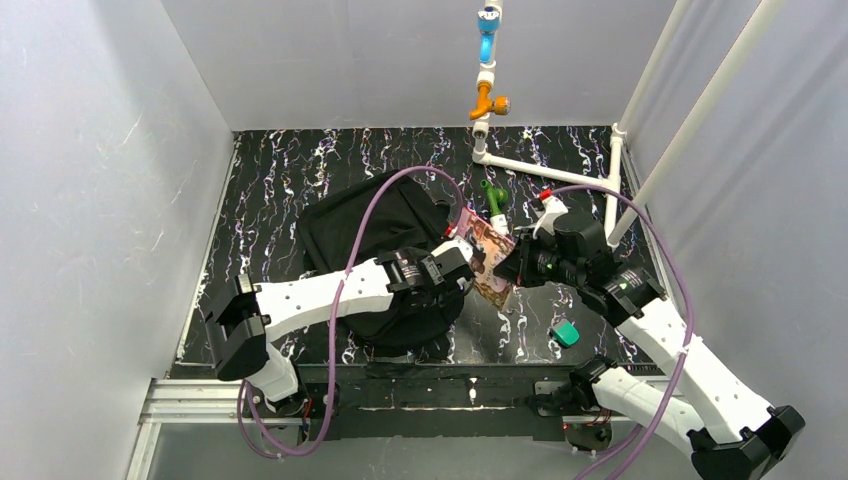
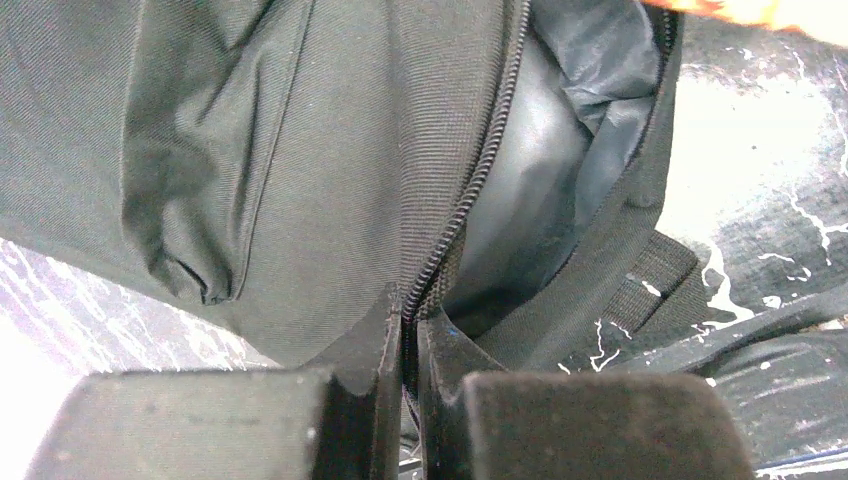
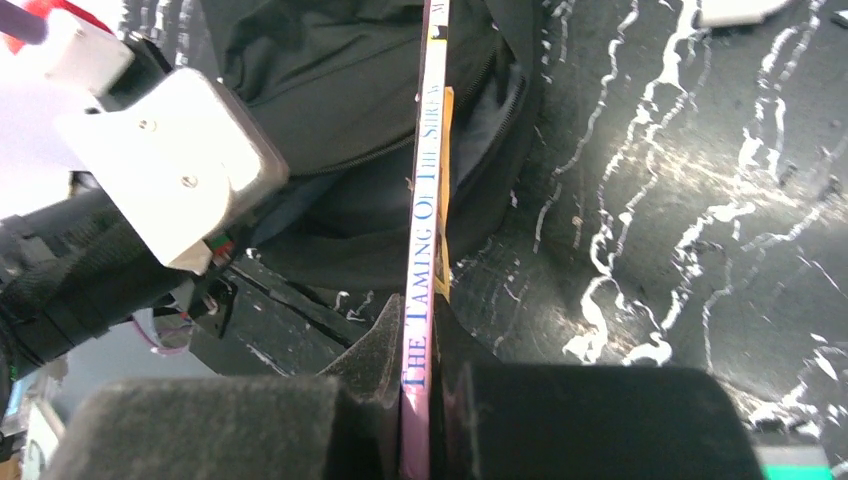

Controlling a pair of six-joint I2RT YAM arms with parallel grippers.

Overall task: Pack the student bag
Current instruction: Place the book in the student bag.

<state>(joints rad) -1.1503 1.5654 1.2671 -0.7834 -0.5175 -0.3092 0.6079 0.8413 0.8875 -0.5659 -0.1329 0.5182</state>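
The black student bag [image 1: 365,225] lies in the middle of the table with its zipper mouth open toward the right. My left gripper [image 1: 470,272] is shut on the bag's zipper edge [image 2: 440,250] and holds the mouth open; grey lining [image 2: 540,150] shows inside. My right gripper [image 1: 515,268] is shut on a thin pink book [image 1: 490,262], held on edge. In the right wrist view its spine [image 3: 425,230] reads "The Taming of the Shrew" and its far end reaches the bag's opening [image 3: 490,130].
A green valve [image 1: 494,200] and a white pipe fitting lie behind the book. A small green block [image 1: 566,333] sits at the front right. A white pipe frame [image 1: 545,170] with an orange valve stands at the back right.
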